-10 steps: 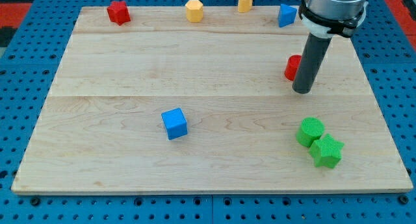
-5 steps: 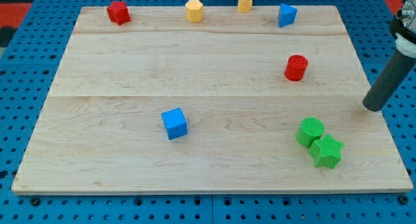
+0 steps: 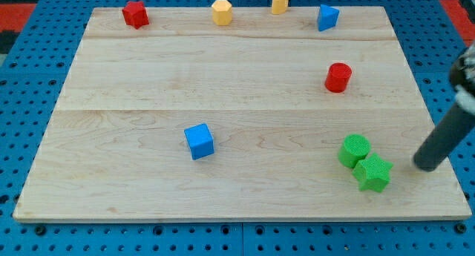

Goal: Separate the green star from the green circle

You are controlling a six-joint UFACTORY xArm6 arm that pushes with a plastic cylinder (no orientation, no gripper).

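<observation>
Eight blocks are sitting on the wooden worktop: two green, two red, two blue and two yellow.

The two green ones are lying in the lower right of the frame. The green circle is touching the green star, with the star just below and to the right of the circle, so the pair is not yet apart.

My tip is resting on the worktop near the right edge, just to the right of the green star, with a small gap showing between them. The rod is leaning up and out toward the frame's right edge. There is no gripper on this arm, so nothing is being held.

The red cylinder is standing in the right middle, well above the green pair. The blue cube is sitting left of centre. Along the top edge, from left to right, are lying the red star, a yellow hexagon, a second yellow block whose shape I cannot tell, and a blue triangle.
</observation>
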